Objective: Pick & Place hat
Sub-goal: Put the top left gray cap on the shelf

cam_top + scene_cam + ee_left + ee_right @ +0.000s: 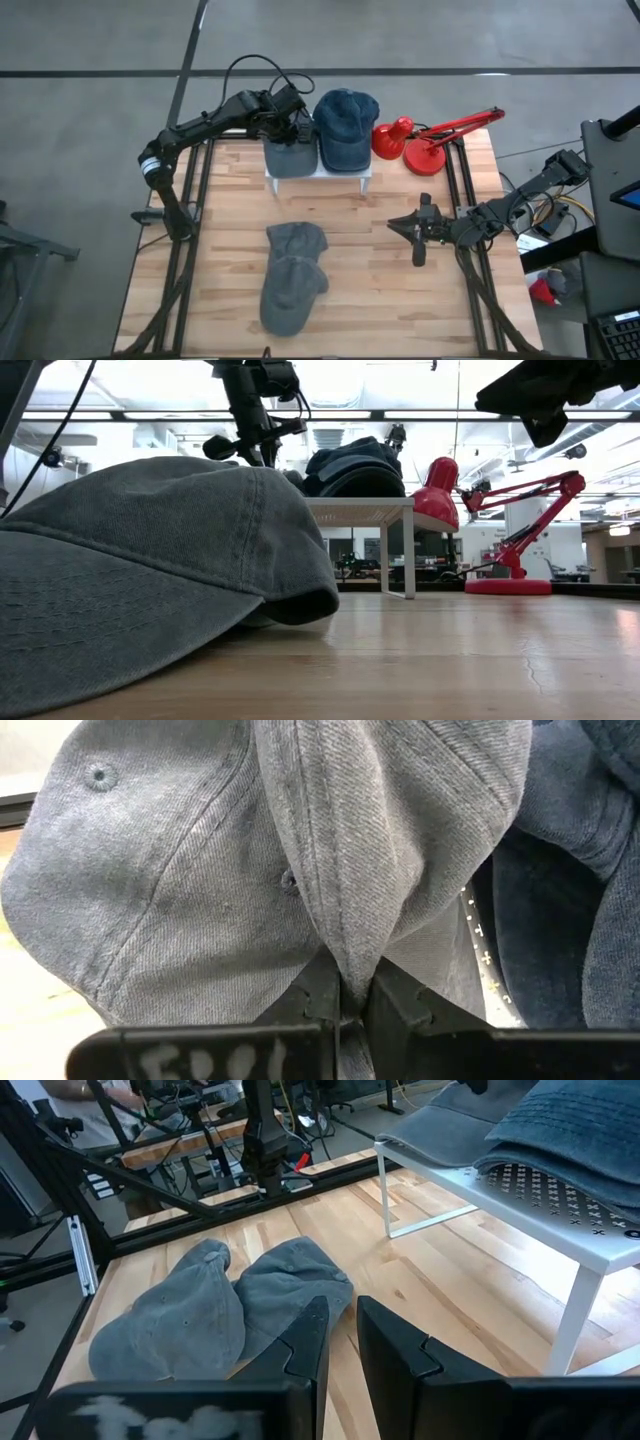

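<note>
A grey cotton cap (288,155) sits at the far side of the bench (230,260), on the left part of a white perforated shelf (350,173). Its crown is bunched into a fold, and the left pincer (347,1010) has closed on that fold. Just to its right on the same shelf, touching it, rests a dark blue cap (345,128) with its crown rounded and upright. Two more grey caps (292,275) lie crumpled on the bench near the middle, overlapping, one behind the other, well apart from the shelf.
</note>
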You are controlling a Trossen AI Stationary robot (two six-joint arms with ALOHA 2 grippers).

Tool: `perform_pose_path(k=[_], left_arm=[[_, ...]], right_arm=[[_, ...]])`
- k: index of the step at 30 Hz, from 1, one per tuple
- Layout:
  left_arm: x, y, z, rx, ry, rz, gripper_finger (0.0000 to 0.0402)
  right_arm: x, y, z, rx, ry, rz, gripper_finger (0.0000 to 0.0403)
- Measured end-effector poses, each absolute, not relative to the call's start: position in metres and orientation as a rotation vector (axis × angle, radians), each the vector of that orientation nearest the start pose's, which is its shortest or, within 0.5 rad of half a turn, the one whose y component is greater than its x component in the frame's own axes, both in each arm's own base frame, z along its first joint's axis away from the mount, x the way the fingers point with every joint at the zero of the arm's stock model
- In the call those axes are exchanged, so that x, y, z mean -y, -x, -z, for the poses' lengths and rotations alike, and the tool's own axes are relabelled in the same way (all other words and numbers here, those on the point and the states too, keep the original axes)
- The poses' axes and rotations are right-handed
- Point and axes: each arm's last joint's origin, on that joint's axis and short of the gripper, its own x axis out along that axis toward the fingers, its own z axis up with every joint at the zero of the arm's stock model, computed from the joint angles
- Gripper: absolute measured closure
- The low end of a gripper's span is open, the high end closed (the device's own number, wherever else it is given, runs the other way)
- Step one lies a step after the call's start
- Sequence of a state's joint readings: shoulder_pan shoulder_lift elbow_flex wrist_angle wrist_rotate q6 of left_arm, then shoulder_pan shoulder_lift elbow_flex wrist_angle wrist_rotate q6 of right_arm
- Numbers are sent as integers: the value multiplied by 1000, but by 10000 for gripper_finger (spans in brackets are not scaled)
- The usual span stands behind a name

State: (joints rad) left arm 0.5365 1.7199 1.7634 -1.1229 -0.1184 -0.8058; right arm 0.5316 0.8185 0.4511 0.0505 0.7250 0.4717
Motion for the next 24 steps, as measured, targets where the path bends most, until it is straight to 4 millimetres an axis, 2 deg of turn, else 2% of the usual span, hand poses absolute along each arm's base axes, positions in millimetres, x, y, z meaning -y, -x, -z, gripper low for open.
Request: perform_pose_path(k=[20, 24], left_arm=[[-181, -298, -352, -771, 892, -969, 373], [-182, -299, -352, -747, 930, -988, 373]], right_arm=[[-72, -161, -237, -196, -288, 245, 351], [-72, -161, -237, -196, -288, 245, 351]])
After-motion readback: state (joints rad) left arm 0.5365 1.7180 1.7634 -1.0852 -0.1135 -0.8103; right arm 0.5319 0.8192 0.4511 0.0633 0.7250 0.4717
